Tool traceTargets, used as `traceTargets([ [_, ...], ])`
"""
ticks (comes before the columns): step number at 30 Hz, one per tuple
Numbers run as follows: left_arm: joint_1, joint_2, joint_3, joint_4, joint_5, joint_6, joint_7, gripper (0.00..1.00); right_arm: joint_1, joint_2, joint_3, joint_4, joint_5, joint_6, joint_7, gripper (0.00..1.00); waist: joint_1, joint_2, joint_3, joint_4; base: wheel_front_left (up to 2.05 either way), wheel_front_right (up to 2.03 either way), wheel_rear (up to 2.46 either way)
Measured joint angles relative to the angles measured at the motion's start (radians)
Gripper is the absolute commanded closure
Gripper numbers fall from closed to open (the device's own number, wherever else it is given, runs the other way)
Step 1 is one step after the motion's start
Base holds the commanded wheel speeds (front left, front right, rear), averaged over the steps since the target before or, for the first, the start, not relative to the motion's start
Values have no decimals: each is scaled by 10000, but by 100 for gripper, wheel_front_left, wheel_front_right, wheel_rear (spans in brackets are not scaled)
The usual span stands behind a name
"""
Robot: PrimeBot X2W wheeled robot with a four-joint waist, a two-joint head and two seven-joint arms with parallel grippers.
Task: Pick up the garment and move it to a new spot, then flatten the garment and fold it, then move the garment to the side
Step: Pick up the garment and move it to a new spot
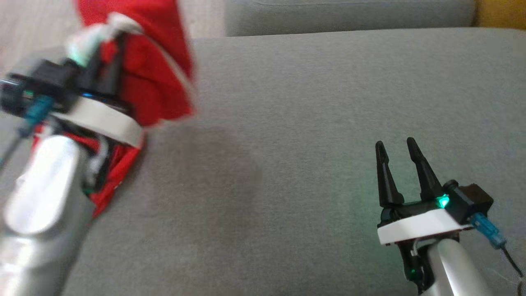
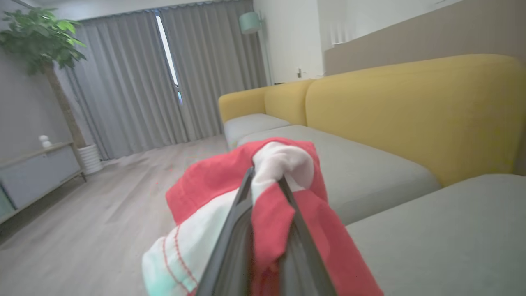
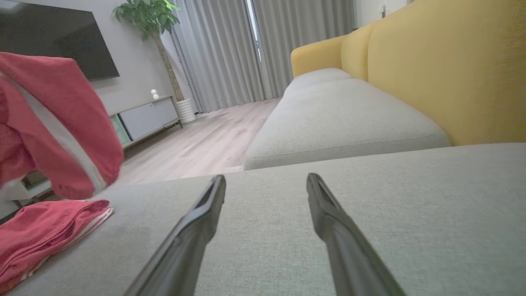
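The garment [image 1: 158, 78] is red with white trim. It hangs bunched from my left gripper [image 1: 109, 51], which is raised over the left edge of the grey sofa seat [image 1: 312, 102]; this part of the head view is motion-blurred. In the left wrist view my left gripper [image 2: 266, 176] is shut on a fold of the garment [image 2: 205, 185]. The right wrist view shows the garment [image 3: 53, 123] hanging at the left, with another red garment lying folded on the seat below it. My right gripper [image 1: 395, 143] stands open and empty over the seat at the lower right, and the right gripper [image 3: 266, 177] points across bare cushion.
The yellow backrest [image 2: 411, 107] runs along the far side of the grey cushions. Wooden floor [image 2: 102, 205] lies beyond the seat's left edge, with a low cabinet [image 3: 144, 117], a potted plant [image 3: 152, 16] and grey curtains [image 2: 185, 74] farther off.
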Motion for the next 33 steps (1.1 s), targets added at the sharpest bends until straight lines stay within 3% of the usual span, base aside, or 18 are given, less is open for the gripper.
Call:
traceTargets([
  [6, 408, -846, -991, -552, 307, 316, 270, 100, -34, -2, -8, -153, 232, 0, 0, 0, 1, 0, 57, -826, 0, 0, 0],
  [11, 384, -1791, -1607, 94, 395, 410, 265, 100, -38, 0, 4, -196, 343, 0, 0, 0, 2, 0, 165, -1648, 0, 0, 0],
  [12, 362, -1977, -1707, 309, 447, 414, 219, 58, -44, -2, -2, -215, 343, 0, 0, 0, 2, 0, 196, -1803, 0, 0, 0],
  [13, 336, -2140, -1758, 522, 441, 414, 125, 0, -57, 0, -6, -234, 357, 0, 0, 0, 2, 0, 228, -1947, 0, 0, 0],
  [20, -347, -2522, -1534, 1386, 324, 454, -928, 0, -109, 0, -215, -345, 456, 0, 0, 0, 3, 0, 426, -2448, 0, 0, 0],
  [25, -139, -2293, -1057, 1574, 36, 500, -1685, 0, -97, 0, -343, -345, 430, 0, 0, 0, 2, 0, 346, -2070, 0, 0, 0],
  [33, 1942, -1666, -401, 949, -249, 748, -2357, 0, 21, 0, -591, -305, 142, 0, 0, 0, 1, 0, 32, -1197, 0, 0, 0],
])
